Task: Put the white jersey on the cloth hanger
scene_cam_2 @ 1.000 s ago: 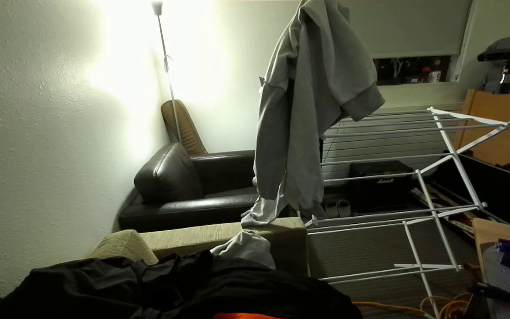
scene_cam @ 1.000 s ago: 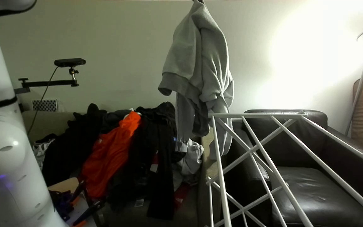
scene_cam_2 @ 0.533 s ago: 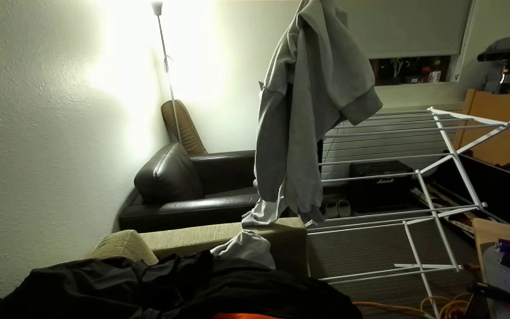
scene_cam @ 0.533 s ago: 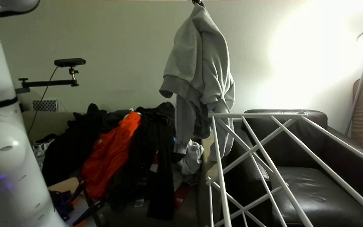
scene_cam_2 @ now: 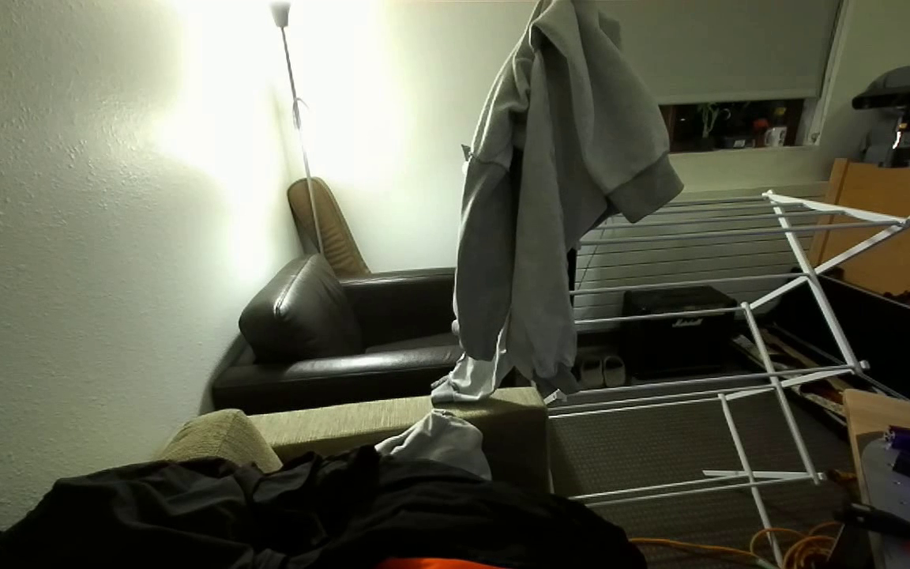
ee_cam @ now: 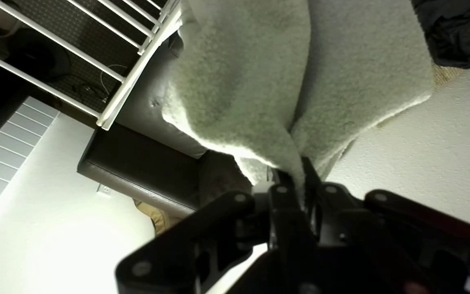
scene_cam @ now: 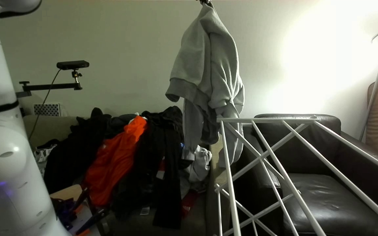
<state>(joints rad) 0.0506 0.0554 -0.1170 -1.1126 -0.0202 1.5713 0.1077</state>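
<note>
The white jersey (scene_cam: 205,72) hangs beneath the gripper (ee_cam: 298,177); the gripper clenches it by a gathered fold.

I see pale textured walls (scene_cam_2: 68,221), bright around a slim grey floor lamp (scene_cam_2: 297,118) that stands behind a black leather sofa (scene_cam_2: 336,371).

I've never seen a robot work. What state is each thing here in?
The tool: closed, pinching the white jersey.
The white jersey: hanging in folds, not yet draped over the drying rack.
The drying rack: unfolded, standing.
The black clothes: heaped loosely.
The orange garment: rumpled, lying among the black clothes.
The floor lamp: apparently lit, judging by the bright glow.
The window blind: lowered, a gap left below.
</note>
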